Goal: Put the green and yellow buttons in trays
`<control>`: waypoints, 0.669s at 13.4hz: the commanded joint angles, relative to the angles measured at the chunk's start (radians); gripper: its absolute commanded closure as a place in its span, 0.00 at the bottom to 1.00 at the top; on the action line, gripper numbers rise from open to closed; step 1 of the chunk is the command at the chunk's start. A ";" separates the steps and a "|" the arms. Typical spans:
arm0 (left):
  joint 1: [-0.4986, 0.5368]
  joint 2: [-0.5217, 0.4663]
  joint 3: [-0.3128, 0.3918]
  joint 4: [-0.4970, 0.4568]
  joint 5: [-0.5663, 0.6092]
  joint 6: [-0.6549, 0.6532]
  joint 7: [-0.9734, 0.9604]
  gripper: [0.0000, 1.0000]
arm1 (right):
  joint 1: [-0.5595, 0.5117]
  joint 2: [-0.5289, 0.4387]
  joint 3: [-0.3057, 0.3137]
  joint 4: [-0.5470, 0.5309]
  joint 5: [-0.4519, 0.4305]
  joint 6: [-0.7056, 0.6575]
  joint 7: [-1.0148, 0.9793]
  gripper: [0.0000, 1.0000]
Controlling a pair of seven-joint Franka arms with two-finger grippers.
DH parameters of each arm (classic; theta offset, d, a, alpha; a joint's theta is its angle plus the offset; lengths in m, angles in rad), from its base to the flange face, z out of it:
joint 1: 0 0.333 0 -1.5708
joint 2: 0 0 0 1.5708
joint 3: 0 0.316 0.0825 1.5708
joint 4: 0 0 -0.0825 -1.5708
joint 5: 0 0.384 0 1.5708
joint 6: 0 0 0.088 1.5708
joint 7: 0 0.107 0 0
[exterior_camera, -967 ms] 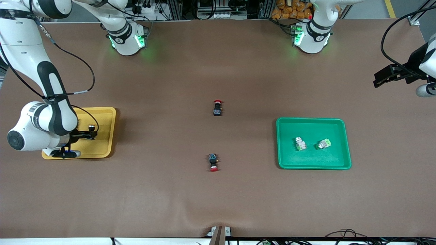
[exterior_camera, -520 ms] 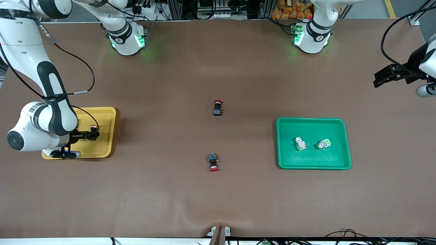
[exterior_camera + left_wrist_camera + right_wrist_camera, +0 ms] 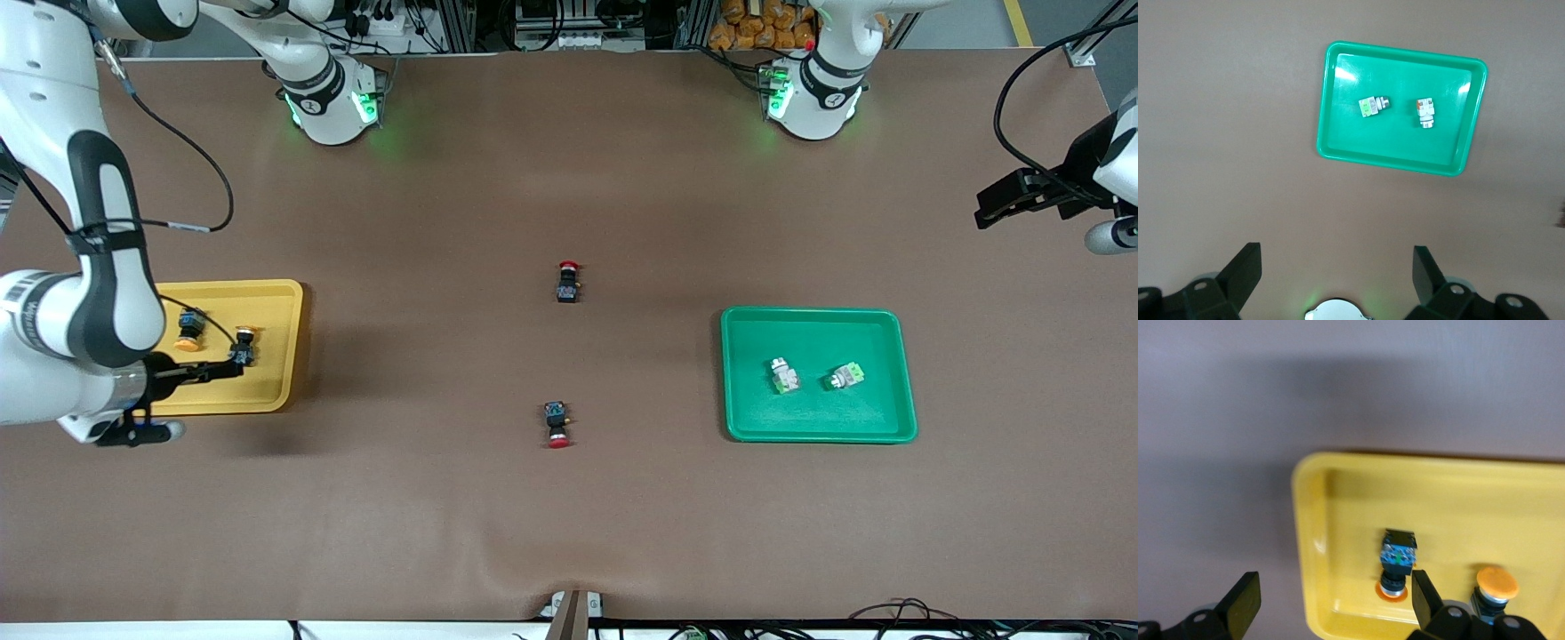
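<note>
yellow tray point(image 3: 267, 302), green tray point(image 3: 818, 322), orange-capped dark buttons point(image 3: 243, 345), white-green buttons point(image 3: 783, 376), brown table point(image 3: 569, 516)

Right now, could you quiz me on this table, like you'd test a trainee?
1. True or false: the shallow green plastic tray holds two white-grey buttons.
2. How many red-capped dark switches lie on the bare table?
3. The right gripper is: A open, B shut on a button.

Key: 1 true. 2 two. 3 A; it is over the shallow yellow plastic tray, where two orange-capped buttons lie.
</note>
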 commanded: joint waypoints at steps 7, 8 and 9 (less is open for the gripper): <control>0.018 -0.014 0.002 -0.011 -0.020 0.004 0.005 0.00 | 0.013 -0.139 0.030 0.298 0.003 -0.219 -0.003 0.00; 0.020 -0.014 0.002 -0.011 -0.020 0.004 0.007 0.00 | 0.022 -0.172 0.025 0.298 -0.001 -0.250 -0.002 0.00; 0.020 -0.014 0.002 -0.011 -0.020 0.004 0.008 0.00 | 0.052 -0.199 0.016 0.298 -0.004 -0.253 -0.002 0.00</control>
